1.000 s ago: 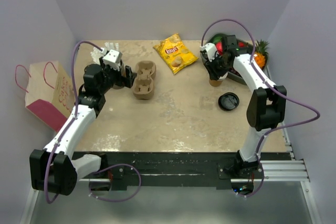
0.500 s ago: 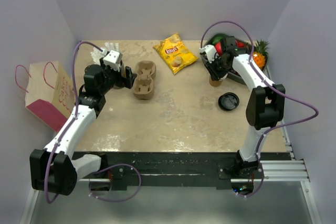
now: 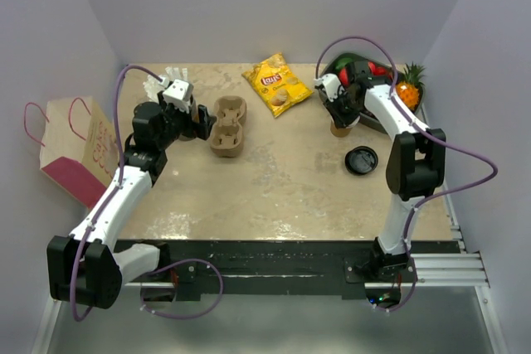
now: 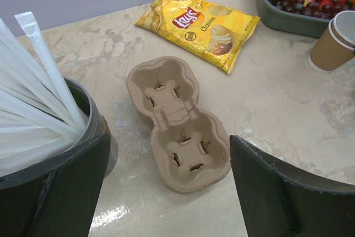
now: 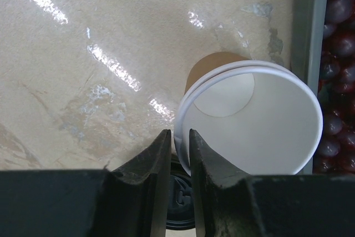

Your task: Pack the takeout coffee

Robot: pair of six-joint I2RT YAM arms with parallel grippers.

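Note:
No lidded coffee cup shows in any view. A tan paper cup without a lid (image 3: 338, 128), white inside, stands by the fruit bowl; it also shows in the left wrist view (image 4: 333, 45). My right gripper (image 3: 342, 113) is shut on its rim (image 5: 180, 148), one finger inside and one outside the cup (image 5: 249, 120). A loose black lid (image 3: 361, 159) lies on the table in front of it and shows under the fingers (image 5: 180, 215). My left gripper (image 3: 202, 122) is open and empty (image 4: 169, 192), just left of a two-cup pulp carrier (image 3: 228, 126) (image 4: 177, 120).
A grey bowl of fruit (image 3: 373, 122) (image 4: 288, 23) and a pineapple (image 3: 408, 89) sit at the back right. A yellow chips bag (image 3: 276, 82) lies at the back middle. A straw holder (image 4: 33, 98) stands by my left gripper. A paper bag (image 3: 75, 147) stands off the table's left edge.
My right wrist has shifted slightly toward the back left while holding the cup's rim. The left arm has not moved.

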